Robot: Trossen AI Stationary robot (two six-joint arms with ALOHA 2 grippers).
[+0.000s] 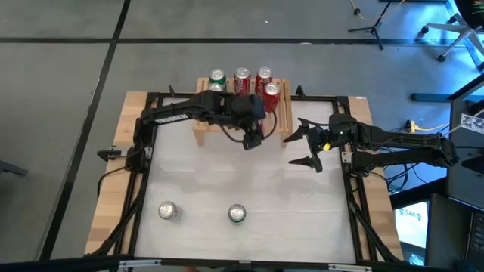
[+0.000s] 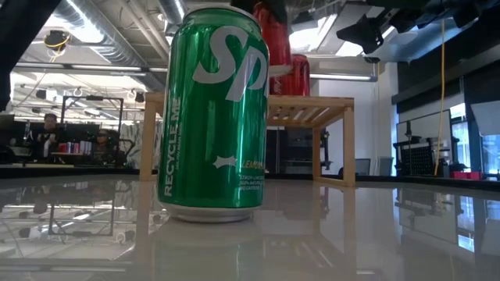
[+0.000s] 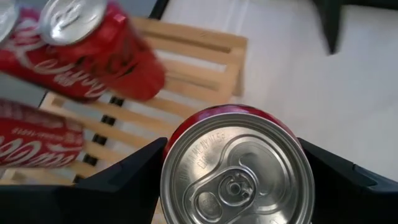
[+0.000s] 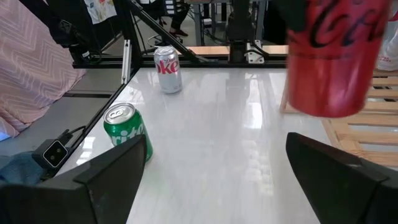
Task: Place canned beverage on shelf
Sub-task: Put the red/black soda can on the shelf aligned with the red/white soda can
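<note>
Fingers point(image 3: 130, 171) of the left gripper point(image 3: 233, 177) clamp a red can point(image 3: 236, 168) above the shelf point(image 1: 203, 130) front edge, while the right gripper point(image 1: 306, 147) waits open beside the shelf.

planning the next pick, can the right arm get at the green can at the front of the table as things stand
Probably yes. The right gripper hangs open and empty over bare table, and the green can stands alone with nothing between them. The left gripper is busy holding a red can by the shelf.

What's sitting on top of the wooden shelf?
The shelf holds five cans: one green, one silver, three red. The left gripper holds another red can by the shelf's front. The arm covers part of the shelf.
</note>
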